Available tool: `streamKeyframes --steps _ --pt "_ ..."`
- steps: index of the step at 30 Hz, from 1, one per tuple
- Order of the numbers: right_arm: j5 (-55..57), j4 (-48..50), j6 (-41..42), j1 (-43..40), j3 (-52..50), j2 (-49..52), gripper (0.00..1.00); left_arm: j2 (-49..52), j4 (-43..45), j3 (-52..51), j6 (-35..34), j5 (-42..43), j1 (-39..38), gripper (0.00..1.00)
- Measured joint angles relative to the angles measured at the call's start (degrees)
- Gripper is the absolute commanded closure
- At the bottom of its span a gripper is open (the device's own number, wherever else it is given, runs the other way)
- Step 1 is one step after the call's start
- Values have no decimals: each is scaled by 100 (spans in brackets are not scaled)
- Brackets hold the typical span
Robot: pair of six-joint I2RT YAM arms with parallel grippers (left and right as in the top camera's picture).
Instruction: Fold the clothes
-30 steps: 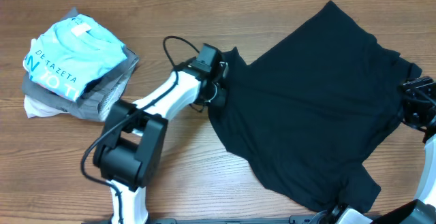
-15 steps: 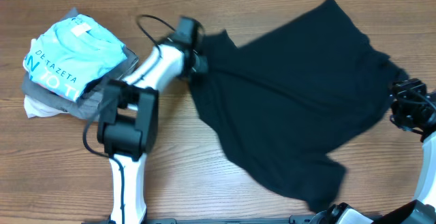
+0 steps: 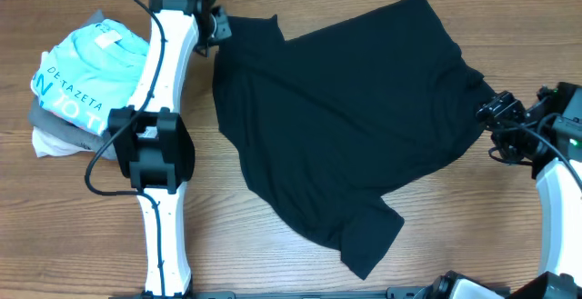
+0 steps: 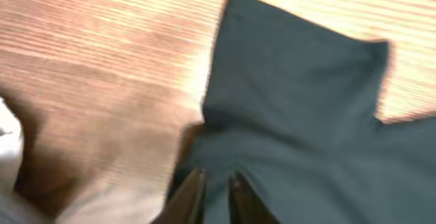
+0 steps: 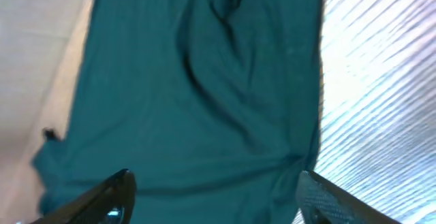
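Observation:
The clothes [image 3: 346, 126], a black T-shirt, lie spread across the middle of the table. A sleeve sticks out near the front. My left gripper [image 3: 219, 28] is at the shirt's far left corner. In the left wrist view [image 4: 216, 188] its fingers [image 4: 194, 193] stand a narrow gap apart, slightly open. The shirt [image 4: 300, 115] lies flat under and between them, one sleeve spread ahead. My right gripper [image 3: 498, 113] sits at the shirt's right edge. In the right wrist view [image 5: 214, 193] it is wide open over the fabric [image 5: 204, 81], holding nothing.
A stack of folded garments [image 3: 91, 85], a light blue shirt with white lettering on top of grey and white ones, sits at the left. The left arm's base [image 3: 204, 294] stands beside it. Bare wooden table [image 3: 73, 235] shows front left and right of the shirt.
My left arm swung from the table's middle to the far left, dragging the shirt's corner along; its jaws have parted slightly. The right gripper moved in to the shirt's right edge and widened.

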Motion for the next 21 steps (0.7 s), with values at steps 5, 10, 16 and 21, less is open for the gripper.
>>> streamKeyframes --steps 5,10,16,21 --pt "732 826 173 74 -151 562 29 -13 -890 269 376 492 -219 77" --pt "1143 1878 256 74 -254 1823 30 -13 -1357 186 673 737 -721 73" --pt "1064 2415 240 74 -278 2599 65 -13 -1281 -619 791 772 -1379 69" --pt "1128 2229 315 66 -273 2682 96 -13 -708 -1650 765 763 -1672 69"
